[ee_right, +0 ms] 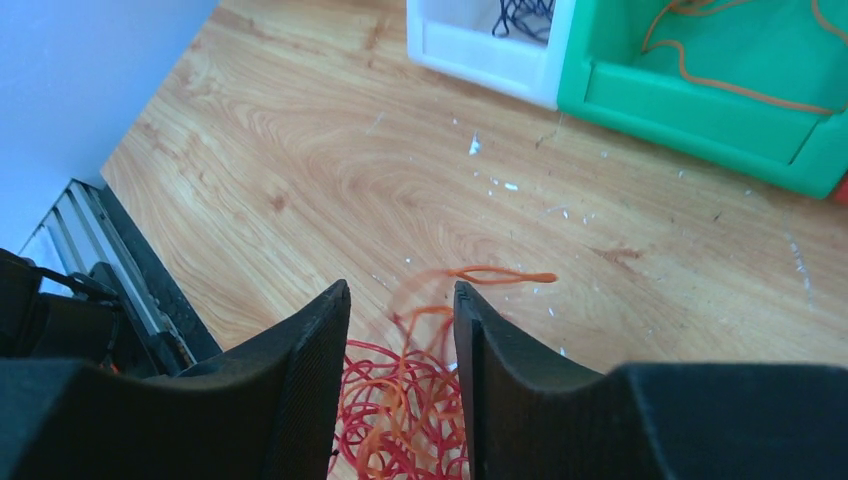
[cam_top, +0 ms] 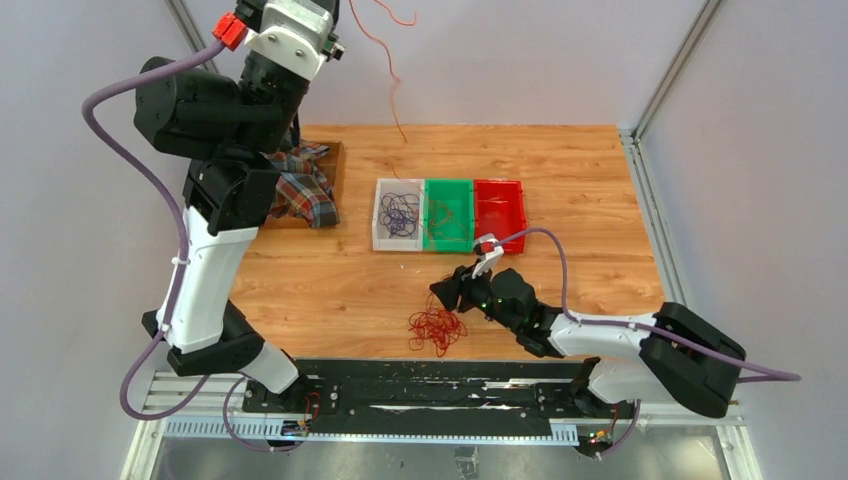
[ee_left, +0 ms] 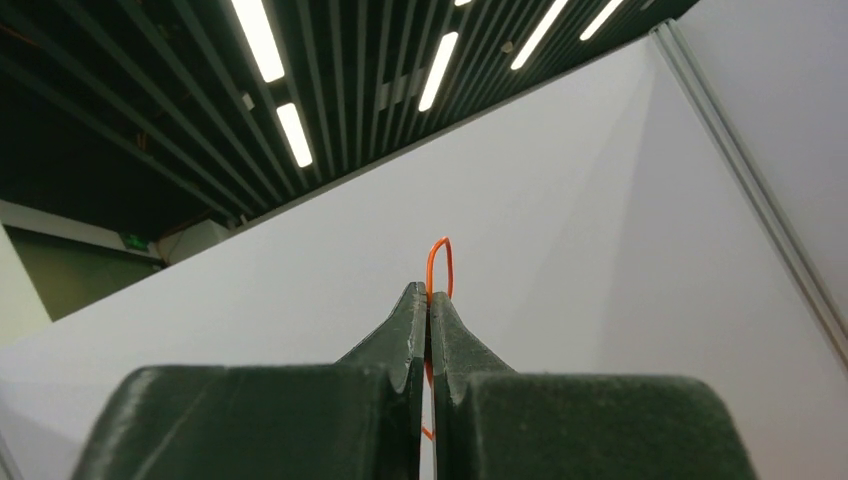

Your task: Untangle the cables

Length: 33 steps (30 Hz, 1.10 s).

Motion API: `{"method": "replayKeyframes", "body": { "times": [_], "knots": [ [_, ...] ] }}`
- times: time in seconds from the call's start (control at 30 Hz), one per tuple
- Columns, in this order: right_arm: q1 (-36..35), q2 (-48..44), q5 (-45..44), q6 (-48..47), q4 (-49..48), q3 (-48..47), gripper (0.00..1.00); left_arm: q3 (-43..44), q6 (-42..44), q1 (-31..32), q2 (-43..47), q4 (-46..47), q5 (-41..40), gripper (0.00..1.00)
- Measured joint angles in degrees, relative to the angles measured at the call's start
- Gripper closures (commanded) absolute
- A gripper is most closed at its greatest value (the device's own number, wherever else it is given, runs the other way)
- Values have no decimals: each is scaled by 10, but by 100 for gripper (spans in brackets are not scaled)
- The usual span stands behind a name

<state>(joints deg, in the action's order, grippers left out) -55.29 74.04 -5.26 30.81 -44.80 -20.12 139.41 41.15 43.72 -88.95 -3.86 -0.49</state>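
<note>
Hanging near-vertical from the pinching left claw (ee_left: 428, 296), orange cable (cam_top: 393, 92); right claw (ee_right: 400, 292) parted above red clump (cam_top: 437, 331)

No legible text, labels, brand marks or numbers in any view. Only candidate is a small green sign (ee_left: 133, 241) far off at the left of the left wrist view, and it's too small and blurred to read.
</note>
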Motion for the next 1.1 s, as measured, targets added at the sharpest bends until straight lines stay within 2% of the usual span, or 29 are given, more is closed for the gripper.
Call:
{"method": "replayKeyframes", "body": {
  "times": [0.43,0.77,1.1],
  "knots": [
    [0,-166,-39,-4,70,4,54,-195,-83,7,54,-51,57,100],
    [0,-220,-85,3,129,44,54,-217,-106,7,-10,-65,43,100],
    [0,-314,-143,12,202,63,52,-217,-110,8,-52,-65,25,100]
  ]
}}
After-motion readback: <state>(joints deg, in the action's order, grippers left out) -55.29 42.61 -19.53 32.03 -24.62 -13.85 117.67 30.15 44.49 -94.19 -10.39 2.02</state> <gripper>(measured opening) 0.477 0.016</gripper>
